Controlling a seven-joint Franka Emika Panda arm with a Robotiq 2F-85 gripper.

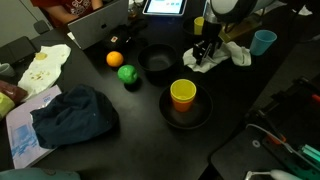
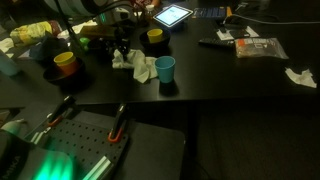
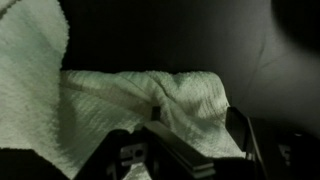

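Wrist view, your hand (image 3: 176,128) released, spread over the white towel (image 3: 150,95), blue cup (image 1: 263,42) at its three o'clock in an exterior view.

The white textured cloth (image 1: 228,56) lies crumpled on the dark table (image 1: 135,140).

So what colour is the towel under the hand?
White, with a ribbed weave; the towel shows best in the wrist view.

The arm (image 1: 226,8) stood steeply inclined in both exterior views, wrist near vertical. The gripper (image 1: 205,48) pointed straight down beneath the wrist. In the wrist view its two fingers (image 3: 245,135) stood well apart, jaws spread wide
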